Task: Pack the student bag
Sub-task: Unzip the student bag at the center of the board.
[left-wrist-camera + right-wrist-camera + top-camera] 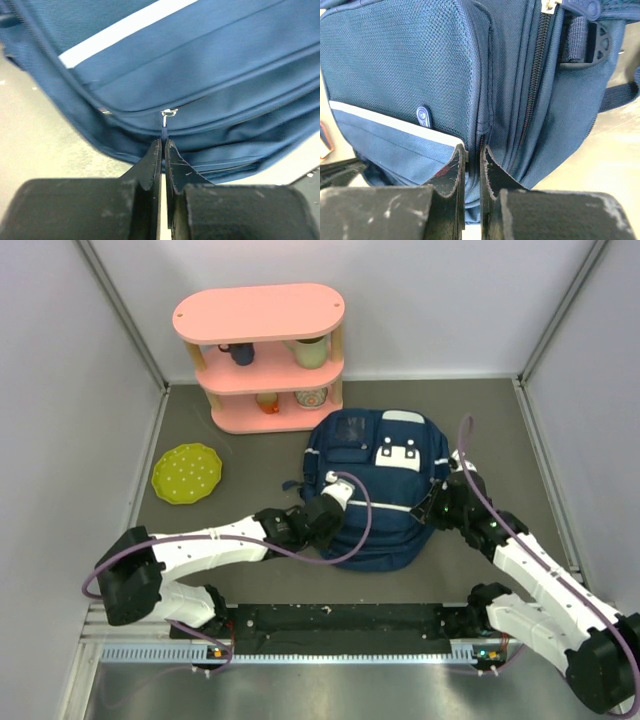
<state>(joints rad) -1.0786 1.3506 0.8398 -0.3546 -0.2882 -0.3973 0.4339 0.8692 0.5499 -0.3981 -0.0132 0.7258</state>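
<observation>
- The bag (390, 530) lies flat mid-table, front up, its top towards the shelf (258, 315); it sits between the two arms
- The left gripper (163, 142) is at the bag's left lower edge; its fingers (151, 162) are pressed together on the zip pull (163, 131), a thin blue tab hanging from a small metal ring; the zip it belongs to runs along the bag's edge and looks closed on both sides of the ring
- The right gripper (472, 150) is at the bag's right side; its fingers (456, 165) are together, tips against the seam beside the mesh pocket (395, 65); I cannot tell whether any fabric is pinched between them
- Just right of that seam a closed zip (535, 85) runs up the side; beyond it are a buckle (597, 42) and a strap (620, 95)
- A white stripe (380, 120) crosses below the mesh pocket
- The shelf is pink, with two tiers, and stands at the back just left of the bag's top; cups (310, 352) stand on both tiers
- A green plate (187, 473) lies on the table (250, 580), left of the bag and well apart from it
</observation>
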